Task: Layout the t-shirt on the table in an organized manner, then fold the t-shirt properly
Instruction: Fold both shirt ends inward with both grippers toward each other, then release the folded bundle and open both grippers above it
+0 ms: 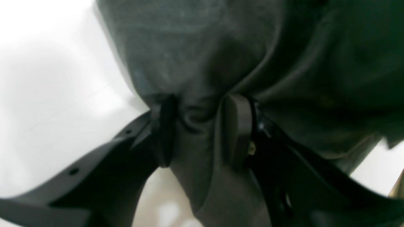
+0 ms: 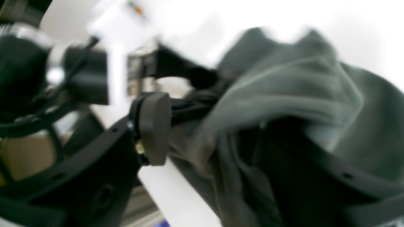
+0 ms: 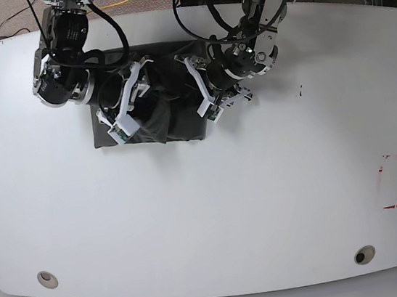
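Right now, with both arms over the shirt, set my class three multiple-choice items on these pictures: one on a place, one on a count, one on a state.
1. Where on the table is the red tape rectangle in the base view?
A. Near the right edge
B. Beside the left grommet hole
C. Under the t-shirt

2. How many round grommet holes show along the table's near edge?
A. One
B. Two
C. Four

3. What is the left gripper doing?
A. Hanging open above bare table
B. Shut on a bunch of the t-shirt
C. Holding the tape

Key: 1 A, the red outline sits far right, apart from the shirt. 2 B, one hole lower left and one lower right. 3 B, the left wrist view shows dark cloth pinched between its pads.
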### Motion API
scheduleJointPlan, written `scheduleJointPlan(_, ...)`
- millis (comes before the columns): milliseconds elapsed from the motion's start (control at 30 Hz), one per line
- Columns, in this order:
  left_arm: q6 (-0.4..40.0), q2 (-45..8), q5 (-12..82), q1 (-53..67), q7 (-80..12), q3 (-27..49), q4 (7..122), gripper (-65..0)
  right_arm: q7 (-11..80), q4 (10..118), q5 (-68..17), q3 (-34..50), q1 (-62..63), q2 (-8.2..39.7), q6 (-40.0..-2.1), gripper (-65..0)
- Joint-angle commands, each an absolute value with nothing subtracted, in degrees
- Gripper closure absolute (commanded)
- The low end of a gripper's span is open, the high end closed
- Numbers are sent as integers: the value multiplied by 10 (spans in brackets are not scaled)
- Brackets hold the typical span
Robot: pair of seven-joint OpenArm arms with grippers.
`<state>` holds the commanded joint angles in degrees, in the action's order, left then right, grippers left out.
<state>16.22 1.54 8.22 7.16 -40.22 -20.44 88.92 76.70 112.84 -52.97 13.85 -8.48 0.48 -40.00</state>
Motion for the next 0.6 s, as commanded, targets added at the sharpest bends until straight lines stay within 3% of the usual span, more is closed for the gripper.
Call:
scheduleJointPlan(233,162,15,83,72,-402,-203,891,-237,767,1128,-531,136,-86,-12,-400,-648)
scheduleJointPlan(600,163,15,83,93,-402,-166,986,-237,768,1131,-537,159,-87,-3,-400,-650)
